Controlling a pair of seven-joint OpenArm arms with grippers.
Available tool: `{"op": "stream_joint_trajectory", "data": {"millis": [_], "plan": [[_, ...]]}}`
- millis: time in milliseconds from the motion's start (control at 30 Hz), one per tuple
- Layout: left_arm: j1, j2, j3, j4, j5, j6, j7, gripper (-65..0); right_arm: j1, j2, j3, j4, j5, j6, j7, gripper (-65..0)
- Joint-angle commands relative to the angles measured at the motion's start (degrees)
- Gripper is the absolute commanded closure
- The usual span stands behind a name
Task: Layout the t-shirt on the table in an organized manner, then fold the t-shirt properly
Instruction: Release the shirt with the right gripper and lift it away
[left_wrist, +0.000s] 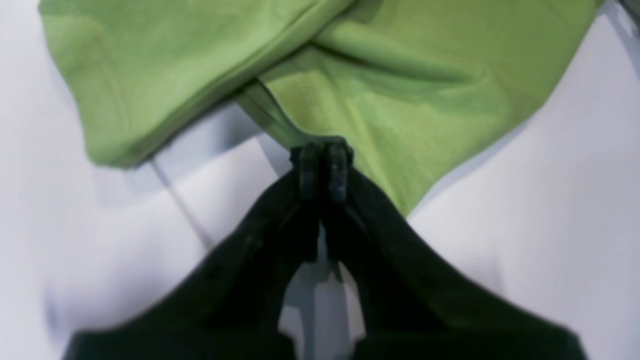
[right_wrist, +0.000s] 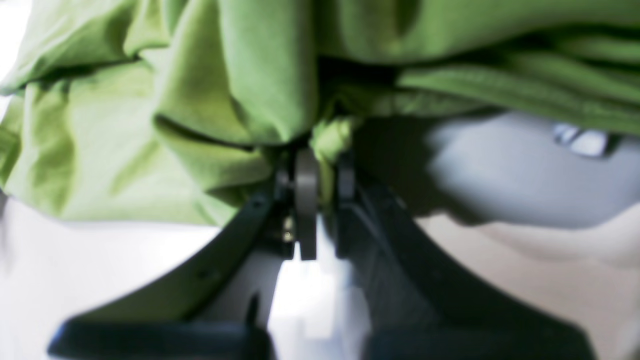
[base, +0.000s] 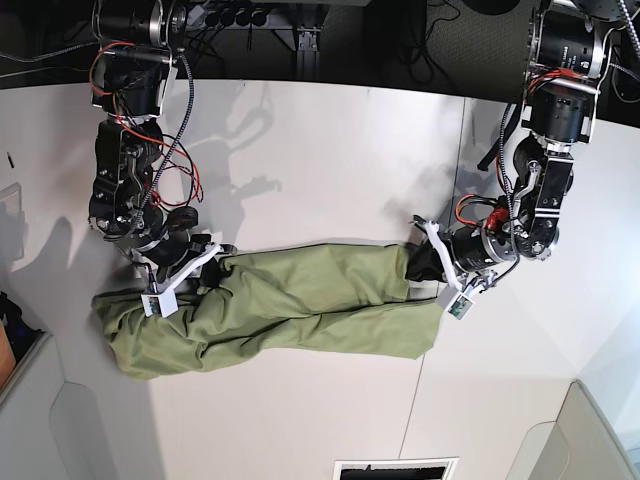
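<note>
Olive-green cloth of the t-shirt (base: 270, 305) lay stretched in a rumpled band across the white tabletop (base: 330, 150) between my two arms. I saw the left end effector (left_wrist: 323, 161) clenched on one edge, and the right end effector (right_wrist: 320, 165) pinching bunched fabric at the other end.

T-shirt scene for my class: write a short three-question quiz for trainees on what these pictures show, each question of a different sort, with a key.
1. True or false: the t-shirt lies spread flat and smooth on the table.
2. Which grippers pinch cloth? A) left gripper only B) right gripper only C) both D) neither
3. Fill in: in the base view the shirt stretches in a bunched band between the two ____.

Key: 1 false, it is bunched and wrinkled; 2 C; 3 grippers.
</note>
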Motion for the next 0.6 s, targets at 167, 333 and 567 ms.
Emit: {"op": "stream_joint_trajectory", "data": {"millis": [167, 333, 567], "plan": [[1.0, -8.3, -0.4, 6.1, -8.5, -1.1, 0.9, 0.0, -5.1, 0.5, -0.1, 13.1, 6.0, 4.3, -6.8, 0.0], [3.6, -13.0, -0.5, 13.0, -10.8, -1.1, 3.7, 0.0, -15.6, 0.5, -0.1, 30.4, 12.4, 5.0, -11.0, 0.0], [4.2, -16.5, -2.7, 16.3, -12.3, -1.1, 6.9, 0.0, -31.2, 0.5, -0.1, 52.4, 15.4, 6.5, -12.4, 0.0]]}}
